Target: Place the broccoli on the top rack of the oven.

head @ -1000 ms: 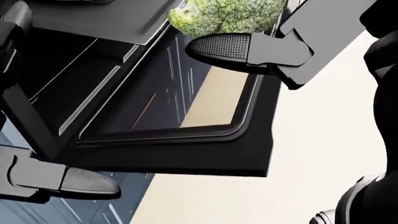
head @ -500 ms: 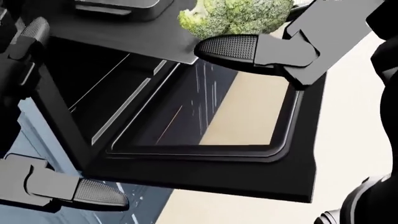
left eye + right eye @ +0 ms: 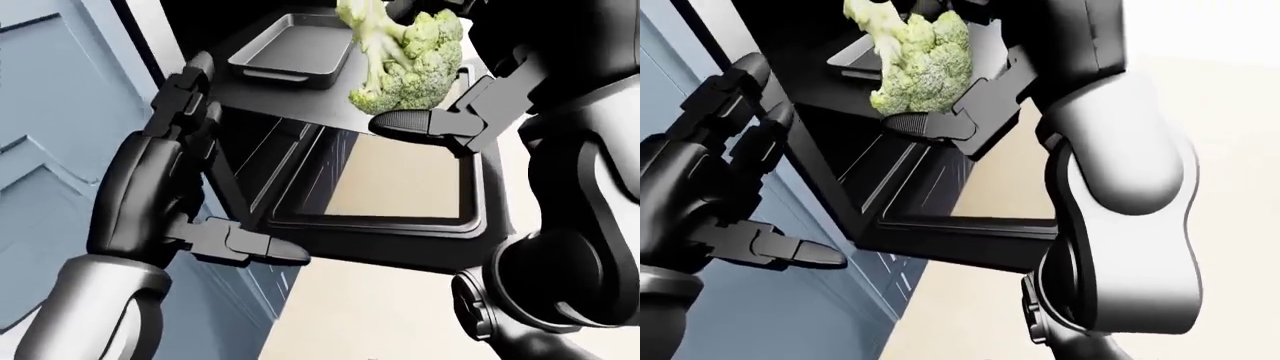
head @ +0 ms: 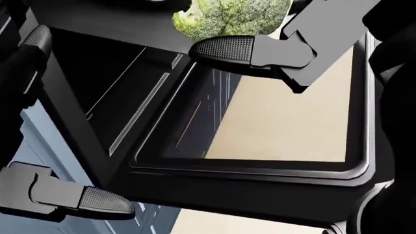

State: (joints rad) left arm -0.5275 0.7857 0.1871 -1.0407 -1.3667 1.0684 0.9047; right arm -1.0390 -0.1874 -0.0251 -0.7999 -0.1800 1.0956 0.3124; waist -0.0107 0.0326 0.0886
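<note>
Broccoli (image 3: 402,64): pinched in my right hand (image 3: 440,112), above the open oven door (image 3: 400,217).
Left hand (image 3: 185,187): fingers spread, empty, left of the door.
Room: blue cabinets (image 3: 60,112); pale floor (image 3: 370,307).
Tray (image 3: 290,49): above the door.

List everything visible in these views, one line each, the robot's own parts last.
Broccoli: one, green, held at the top of the left-eye view above the open oven.
Baking tray: one, dark grey, on the pulled-out rack, left of the broccoli.
Oven rack: one, dark, extended out of the oven.
Oven door: one, black with a glass window, lowered open.
Cabinet front: blue-grey, left of the oven.
Floor: cream, below the door.
Right hand: black, closed round the broccoli.
Left hand: black, open, empty, beside the oven's left edge.
</note>
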